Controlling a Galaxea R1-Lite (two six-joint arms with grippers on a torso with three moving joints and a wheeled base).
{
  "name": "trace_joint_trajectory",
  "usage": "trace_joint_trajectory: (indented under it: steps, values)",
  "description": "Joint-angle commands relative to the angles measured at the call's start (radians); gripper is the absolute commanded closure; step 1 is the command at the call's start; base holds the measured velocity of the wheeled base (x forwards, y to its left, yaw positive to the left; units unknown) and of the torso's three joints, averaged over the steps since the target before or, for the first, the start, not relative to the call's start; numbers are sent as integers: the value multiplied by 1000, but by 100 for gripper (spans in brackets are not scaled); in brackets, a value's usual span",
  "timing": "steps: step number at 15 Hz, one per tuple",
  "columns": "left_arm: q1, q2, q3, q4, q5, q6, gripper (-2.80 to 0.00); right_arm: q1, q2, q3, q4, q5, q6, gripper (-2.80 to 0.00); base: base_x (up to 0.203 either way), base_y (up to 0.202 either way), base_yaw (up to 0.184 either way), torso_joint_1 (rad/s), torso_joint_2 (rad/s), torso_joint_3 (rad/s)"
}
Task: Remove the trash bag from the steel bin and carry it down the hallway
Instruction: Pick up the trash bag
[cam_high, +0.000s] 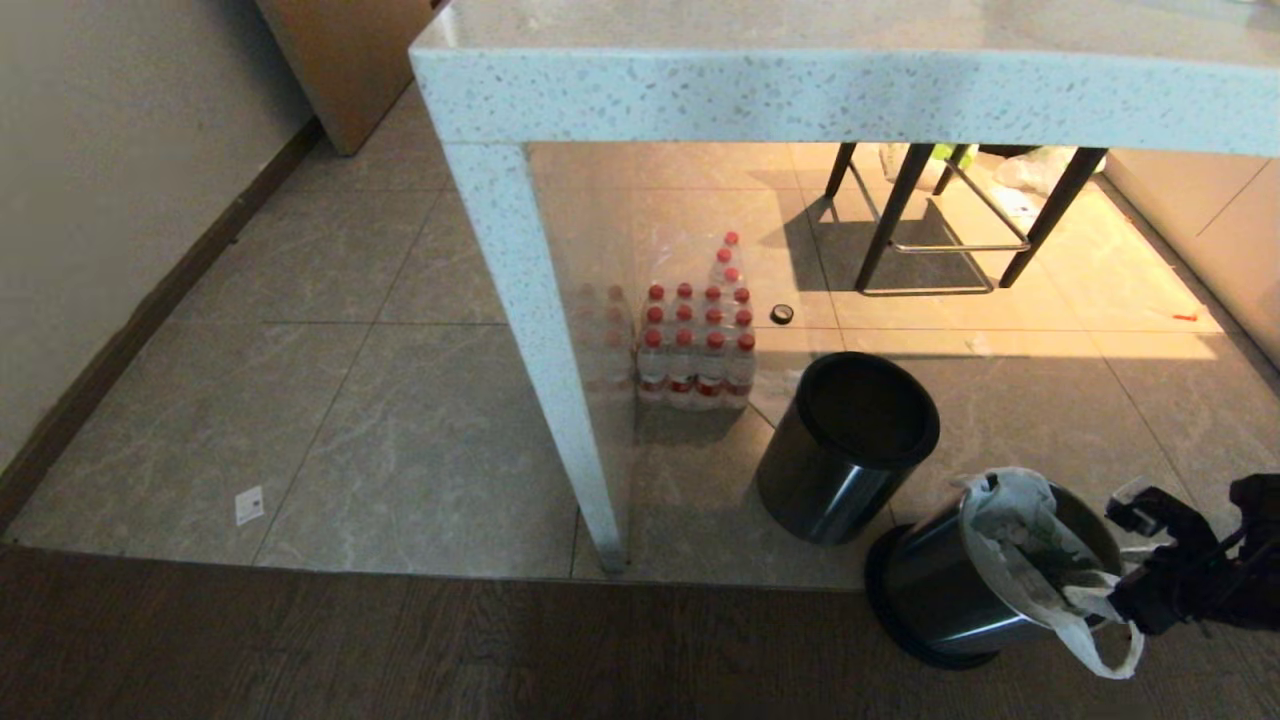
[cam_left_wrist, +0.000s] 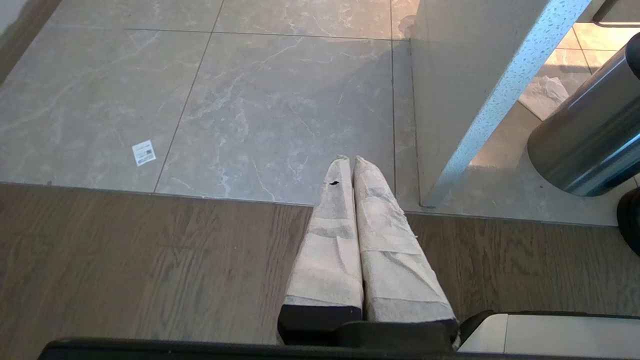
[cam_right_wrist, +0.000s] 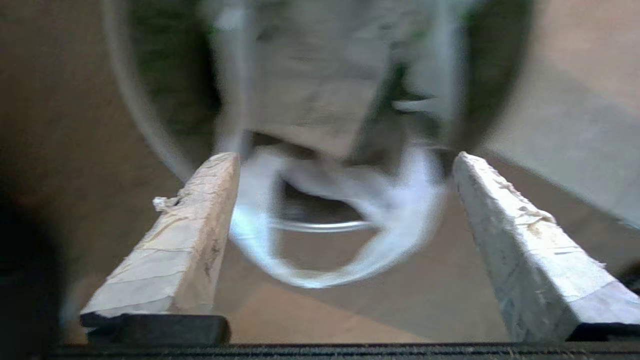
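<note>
The steel bin (cam_high: 950, 600) stands partly on the tiles and partly on the wood floor at the lower right of the head view. The white trash bag (cam_high: 1020, 535) lines it, and one loop handle (cam_high: 1110, 650) hangs over the rim on the right. My right gripper (cam_high: 1125, 560) is open, just right of the rim at that handle. In the right wrist view the loop handle (cam_right_wrist: 345, 260) hangs in the gap between the taped fingers (cam_right_wrist: 200, 210) of the right gripper (cam_right_wrist: 345, 162), touching neither; the bag (cam_right_wrist: 320, 85) and bin mouth lie beyond, blurred. My left gripper (cam_left_wrist: 350, 161) is shut and empty, above the floor.
A darker bin (cam_high: 848, 445) stands just beyond the steel one, next to the white stone table's leg (cam_high: 540, 350). A pack of red-capped water bottles (cam_high: 697, 345) sits under the table, and a black stool (cam_high: 940, 220) farther back. A wall (cam_high: 110, 200) runs along the left.
</note>
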Motion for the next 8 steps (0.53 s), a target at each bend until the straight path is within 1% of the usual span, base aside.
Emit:
trace_joint_trajectory:
  steps: [1,4,6,8]
  values:
    - [0,0,2,0,0,0,0,17,23,-13,-4,15,-8,-280,0,0,0,0,0,0]
    - [0,0,2,0,-1,0,0,35,75,-82,-17,24,-9,-280,0,0,0,0,0,0]
    - [0,0,2,0,-1,0,0,38,118,-146,-17,21,-3,-280,0,0,0,0,0,0]
    - [0,-1,2,0,-1,0,0,39,157,-180,-17,23,1,-280,0,0,0,0,0,0]
